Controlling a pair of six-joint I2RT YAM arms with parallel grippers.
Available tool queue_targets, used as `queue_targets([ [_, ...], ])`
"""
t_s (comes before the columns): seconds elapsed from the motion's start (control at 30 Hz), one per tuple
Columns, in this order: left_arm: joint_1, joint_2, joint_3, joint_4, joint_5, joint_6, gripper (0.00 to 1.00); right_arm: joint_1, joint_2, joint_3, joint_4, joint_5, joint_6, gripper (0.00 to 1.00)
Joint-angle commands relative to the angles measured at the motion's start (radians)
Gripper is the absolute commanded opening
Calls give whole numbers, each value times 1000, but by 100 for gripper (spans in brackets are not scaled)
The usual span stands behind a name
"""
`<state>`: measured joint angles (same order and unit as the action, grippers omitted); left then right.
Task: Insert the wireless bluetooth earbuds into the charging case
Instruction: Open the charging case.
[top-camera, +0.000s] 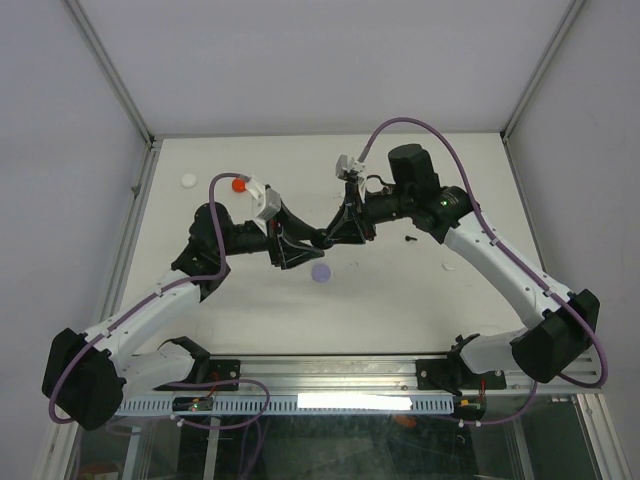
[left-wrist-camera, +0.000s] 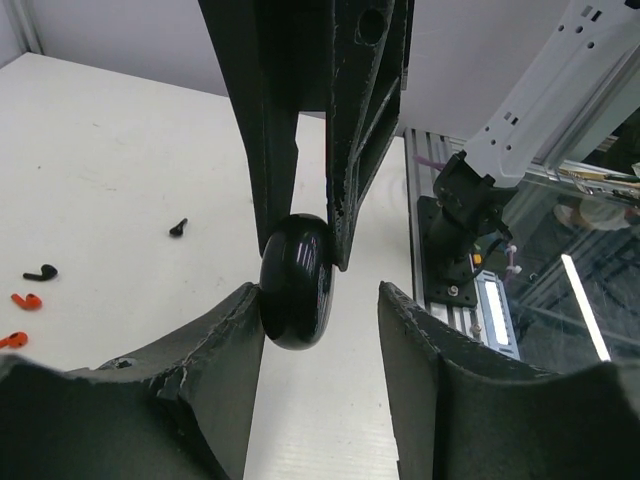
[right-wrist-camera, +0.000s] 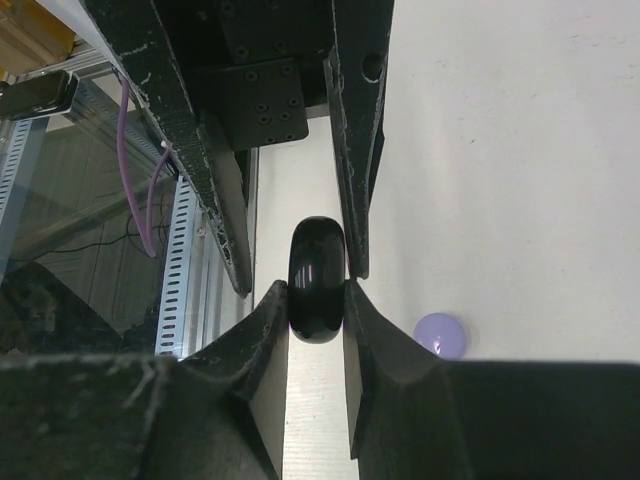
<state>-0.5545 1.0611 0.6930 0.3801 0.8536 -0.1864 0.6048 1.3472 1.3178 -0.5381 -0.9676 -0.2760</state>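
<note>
A black round charging case (right-wrist-camera: 317, 280) is clamped edge-on between my right gripper's (right-wrist-camera: 316, 302) fingers, above the table. In the left wrist view the case (left-wrist-camera: 297, 282) hangs between my left gripper's (left-wrist-camera: 318, 298) open fingers. It touches the left finger (left-wrist-camera: 235, 330), with a wide gap to the other. In the top view both grippers meet at mid-table, left (top-camera: 312, 241) and right (top-camera: 330, 237). Two black earbuds (left-wrist-camera: 178, 228) (left-wrist-camera: 40, 272) and two red earbuds (left-wrist-camera: 27, 301) (left-wrist-camera: 12, 340) lie on the table.
A lavender round case (top-camera: 321, 272) lies just in front of the grippers and shows in the right wrist view (right-wrist-camera: 440, 335). A red case (top-camera: 239, 185) and a white case (top-camera: 188, 180) lie at the back left. A small white piece (top-camera: 449, 266) lies to the right.
</note>
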Motion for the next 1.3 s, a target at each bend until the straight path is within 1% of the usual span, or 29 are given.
queue_targets([
  [0.0, 11, 17, 7, 80, 48, -37, 47, 6, -38, -3, 27, -27, -20, 5],
  [0.27, 12, 46, 13, 82, 66, -46, 37, 6, -50, -9, 33, -14, -20, 5],
  [0.47, 11, 45, 10, 86, 56, -45, 31, 6, -68, -20, 45, -2, -19, 5],
  [0.7, 12, 34, 0, 105, 59, -33, 17, 6, -66, -22, 51, -3, -12, 6],
  [0.8, 12, 31, -5, 111, 59, -24, 7, 7, -64, -27, 60, -3, -5, 8],
  [0.83, 13, 30, -6, 111, 59, -22, 5, 8, -64, -28, 62, -1, -4, 10],
  [0.9, 12, 28, -8, 116, 59, -16, 0, 7, -67, -28, 67, 11, 0, 19],
  [1.03, 12, 22, -20, 118, 67, 24, 0, 7, -83, -40, 96, 74, 15, 36],
  [1.13, 12, 12, -28, 118, 65, 53, 0, 7, -101, -57, 119, 128, 25, 41],
  [1.27, 11, 6, -38, 121, 93, 89, 0, 8, -115, -71, 149, 178, 39, 46],
])
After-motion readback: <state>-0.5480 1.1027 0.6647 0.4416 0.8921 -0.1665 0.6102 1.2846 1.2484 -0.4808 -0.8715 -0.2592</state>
